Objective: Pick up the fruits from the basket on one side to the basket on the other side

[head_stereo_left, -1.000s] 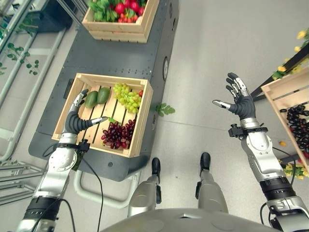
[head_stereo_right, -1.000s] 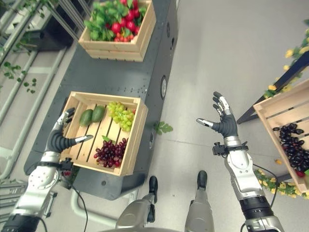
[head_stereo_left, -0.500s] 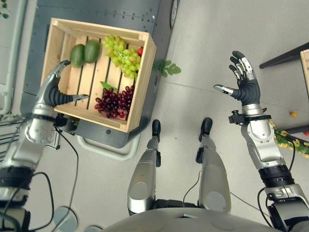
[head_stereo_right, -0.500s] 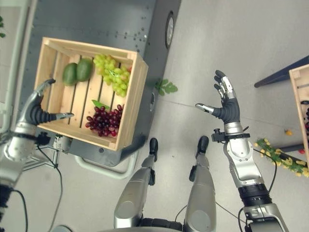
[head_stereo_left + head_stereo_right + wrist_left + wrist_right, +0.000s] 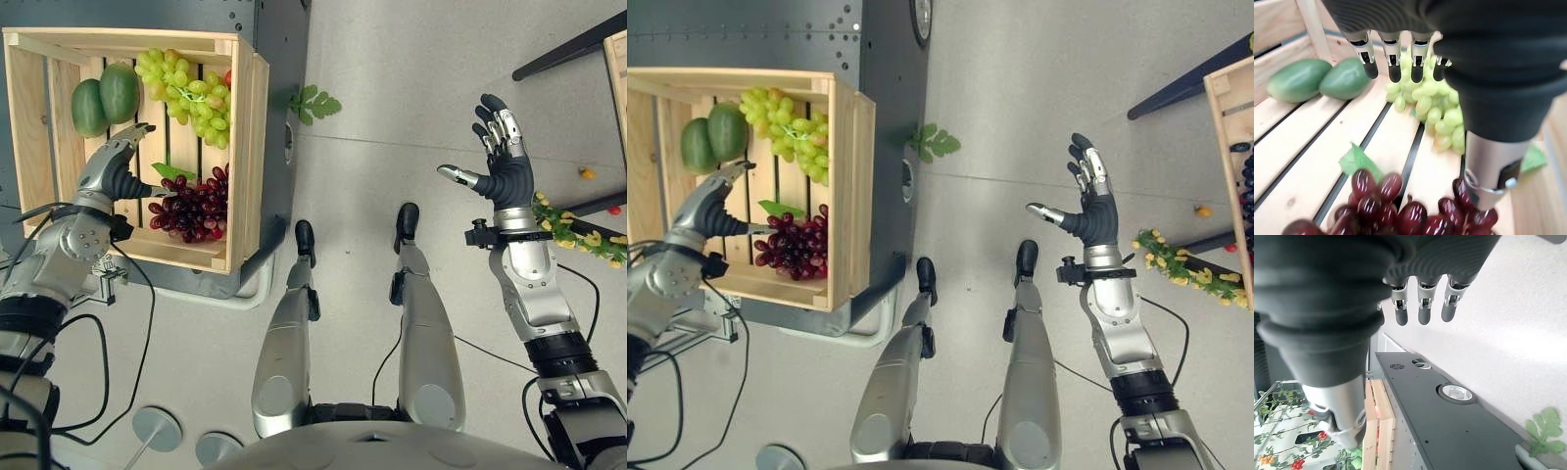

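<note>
Over the wooden basket (image 5: 245, 147), left hand (image 5: 113, 171) fingers spread (nothing held), red grapes (image 5: 191, 204) just below thumb.

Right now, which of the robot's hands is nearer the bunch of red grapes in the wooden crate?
Left. The left hand hangs open inside the wooden crate, just beside the red grapes. The right hand is raised open over the floor, far from them.

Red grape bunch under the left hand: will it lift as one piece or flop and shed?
The red grape bunch is many loose berries, so it will probably sag if pinched at one edge. The left hand is open above it. Smooth skins may slip or bruise.
</note>
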Robot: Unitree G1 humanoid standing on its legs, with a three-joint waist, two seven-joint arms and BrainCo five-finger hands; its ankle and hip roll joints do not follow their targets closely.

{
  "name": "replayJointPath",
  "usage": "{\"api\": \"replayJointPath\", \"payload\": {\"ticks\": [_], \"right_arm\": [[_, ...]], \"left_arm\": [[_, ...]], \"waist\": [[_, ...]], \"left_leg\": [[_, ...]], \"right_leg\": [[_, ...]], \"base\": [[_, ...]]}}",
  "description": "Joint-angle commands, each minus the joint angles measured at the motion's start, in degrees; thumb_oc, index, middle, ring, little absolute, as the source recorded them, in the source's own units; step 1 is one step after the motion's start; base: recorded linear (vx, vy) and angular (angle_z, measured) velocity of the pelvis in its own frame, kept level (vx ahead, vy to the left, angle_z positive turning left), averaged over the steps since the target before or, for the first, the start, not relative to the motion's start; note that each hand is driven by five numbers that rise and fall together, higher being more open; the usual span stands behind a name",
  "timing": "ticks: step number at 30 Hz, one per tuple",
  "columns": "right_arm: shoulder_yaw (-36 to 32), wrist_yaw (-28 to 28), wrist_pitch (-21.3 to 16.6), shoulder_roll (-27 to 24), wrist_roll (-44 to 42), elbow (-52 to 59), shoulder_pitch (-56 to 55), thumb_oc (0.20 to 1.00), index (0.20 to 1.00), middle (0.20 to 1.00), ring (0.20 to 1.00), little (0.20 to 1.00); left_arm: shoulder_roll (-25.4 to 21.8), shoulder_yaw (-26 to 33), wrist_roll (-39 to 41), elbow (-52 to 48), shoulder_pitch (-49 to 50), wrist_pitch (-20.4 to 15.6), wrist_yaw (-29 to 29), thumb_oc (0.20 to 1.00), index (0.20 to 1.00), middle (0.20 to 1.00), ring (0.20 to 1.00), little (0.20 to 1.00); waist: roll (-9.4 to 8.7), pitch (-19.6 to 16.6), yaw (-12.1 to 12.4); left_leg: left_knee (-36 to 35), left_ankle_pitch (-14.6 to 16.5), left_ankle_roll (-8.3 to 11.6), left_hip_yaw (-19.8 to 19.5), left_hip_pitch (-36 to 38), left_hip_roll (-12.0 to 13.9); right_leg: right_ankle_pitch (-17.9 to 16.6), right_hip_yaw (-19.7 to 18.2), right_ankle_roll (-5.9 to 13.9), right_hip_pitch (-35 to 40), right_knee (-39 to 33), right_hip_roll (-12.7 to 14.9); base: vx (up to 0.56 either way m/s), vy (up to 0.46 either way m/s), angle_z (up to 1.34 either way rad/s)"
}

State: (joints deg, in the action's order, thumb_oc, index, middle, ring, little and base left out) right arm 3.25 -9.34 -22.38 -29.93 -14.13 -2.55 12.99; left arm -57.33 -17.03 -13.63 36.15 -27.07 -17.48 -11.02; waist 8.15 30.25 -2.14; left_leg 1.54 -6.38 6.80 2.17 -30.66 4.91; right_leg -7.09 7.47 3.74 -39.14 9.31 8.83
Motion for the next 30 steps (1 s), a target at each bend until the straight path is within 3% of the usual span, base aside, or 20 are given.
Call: {"api": "replayJointPath", "payload": {"ticks": [1,13,22,30], "right_arm": [[0.09,-1.42,-4.71,0.91,0.84,5.92,-0.41,1.000,1.000,1.000,1.000,1.000],[-0.23,-2.17,-4.44,0.83,1.78,5.69,-0.50,1.000,1.000,1.000,1.000,1.000],[1.20,-4.96,-5.12,-0.76,4.65,4.86,-1.28,1.000,1.000,1.000,1.000,1.000],[1.05,-5.84,-5.09,-1.67,4.61,4.46,-1.61,1.000,1.000,1.000,1.000,1.000]], "left_arm": [[-3.64,1.28,-1.08,1.30,-1.50,0.58,-0.88,1.000,1.000,1.000,1.000,1.000],[-1.77,2.01,-2.89,2.11,0.82,1.66,-0.97,1.000,1.000,1.000,1.000,1.000],[-4.93,0.93,-25.32,1.13,-0.85,10.44,-16.43,1.000,1.000,1.000,1.000,1.000],[-4.19,5.40,-27.09,0.70,2.01,12.35,-20.43,1.000,1.000,1.000,1.000,1.000]], "waist": [[-4.01,-0.45,0.20],[-4.03,-0.45,0.16],[-3.13,-0.45,0.72],[-2.63,-0.45,0.96]], "left_leg": [[9.28,3.94,-1.49,2.14,-4.44,-0.56],[9.77,4.87,-1.72,2.55,-4.56,-0.96],[9.33,5.36,-1.87,2.71,-3.91,-1.29],[8.90,4.96,-2.14,3.06,-3.87,-1.54]], "right_leg": [[5.23,-2.24,6.48,0.75,4.82,0.13],[5.53,-2.75,6.19,0.42,4.38,-0.12],[5.97,-2.77,6.24,0.65,4.46,0.10],[5.26,-3.12,6.16,0.40,3.81,0.09]], "base": [[0.03,0.011,-0.10],[0.00,0.005,-0.02],[0.00,0.000,0.00],[-0.01,0.004,-0.04]]}}
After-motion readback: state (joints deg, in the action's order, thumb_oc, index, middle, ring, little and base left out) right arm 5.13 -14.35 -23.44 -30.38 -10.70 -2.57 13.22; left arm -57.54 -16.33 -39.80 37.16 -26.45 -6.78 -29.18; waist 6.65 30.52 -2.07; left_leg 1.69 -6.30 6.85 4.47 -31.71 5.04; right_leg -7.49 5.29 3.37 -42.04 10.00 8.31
